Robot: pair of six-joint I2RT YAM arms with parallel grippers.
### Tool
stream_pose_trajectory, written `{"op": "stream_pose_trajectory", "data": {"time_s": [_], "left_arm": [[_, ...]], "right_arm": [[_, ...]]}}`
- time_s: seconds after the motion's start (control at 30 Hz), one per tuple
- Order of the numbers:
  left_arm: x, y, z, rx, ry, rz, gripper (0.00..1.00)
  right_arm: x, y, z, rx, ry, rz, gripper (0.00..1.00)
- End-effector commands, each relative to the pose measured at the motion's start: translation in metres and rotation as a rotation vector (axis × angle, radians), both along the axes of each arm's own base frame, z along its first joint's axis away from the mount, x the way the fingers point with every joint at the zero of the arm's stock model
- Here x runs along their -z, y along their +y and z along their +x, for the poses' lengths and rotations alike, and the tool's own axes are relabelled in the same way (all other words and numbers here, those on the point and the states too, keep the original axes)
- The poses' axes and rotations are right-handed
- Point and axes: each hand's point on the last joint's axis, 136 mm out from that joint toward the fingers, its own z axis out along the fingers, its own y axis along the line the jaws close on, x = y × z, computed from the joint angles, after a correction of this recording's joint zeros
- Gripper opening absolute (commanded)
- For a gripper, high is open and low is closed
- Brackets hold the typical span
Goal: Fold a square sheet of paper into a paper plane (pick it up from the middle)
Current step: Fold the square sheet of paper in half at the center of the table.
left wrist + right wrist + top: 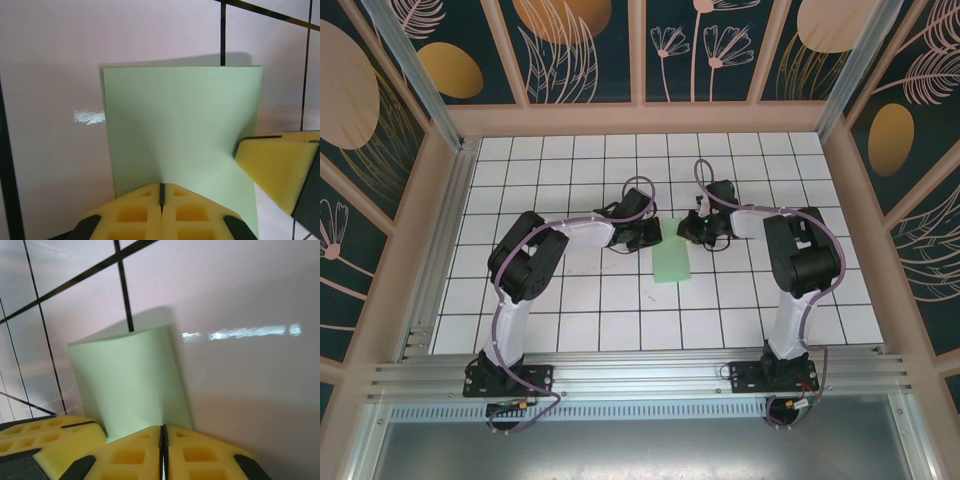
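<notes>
Bowing off the grid table [570,320], the mint square sheet of paper [672,264] sits pinched by left gripper, clamped on one end.

Our left arm [525,262] elbows out toward nine o'clock and our right arm [798,255] toward three. Both wrists turn inward, the left jaws pressed together and the right jaws slightly open.

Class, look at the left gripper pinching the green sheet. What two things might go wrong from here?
1. The left gripper pinches one end of the sheet, with the right gripper close by. If they bump, the thin paper might tear.
2. The sheet bows in the right wrist view, so pressing it down now may set a crooked crease.
</notes>
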Motion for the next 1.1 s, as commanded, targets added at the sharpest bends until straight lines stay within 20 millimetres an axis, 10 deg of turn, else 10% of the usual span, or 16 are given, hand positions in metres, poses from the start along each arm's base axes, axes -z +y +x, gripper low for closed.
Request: {"op": "stream_pose_trajectory", "data": {"time_s": [0.0,0.17,0.6,0.83,1.07], "left_arm": [[0.068,0.045,-0.029,-0.020,0.132,0.228,0.06],[0.070,0.045,-0.030,-0.016,0.137,0.230,0.06],[0.072,0.047,-0.032,-0.006,0.139,0.242,0.06],[0.072,0.047,-0.033,-0.007,0.142,0.243,0.06],[0.072,0.047,-0.032,-0.009,0.139,0.243,0.06]], "right_arm": [[-0.001,0.002,0.003,0.010,0.000,0.046,0.13],[-0.038,0.011,0.020,-0.003,-0.102,0.090,0.14],[0.012,0.003,0.037,0.068,0.021,-0.016,0.13],[-0.034,0.020,0.052,0.033,-0.098,0.072,0.13],[0.004,0.010,0.049,0.072,-0.011,-0.002,0.13]]}}
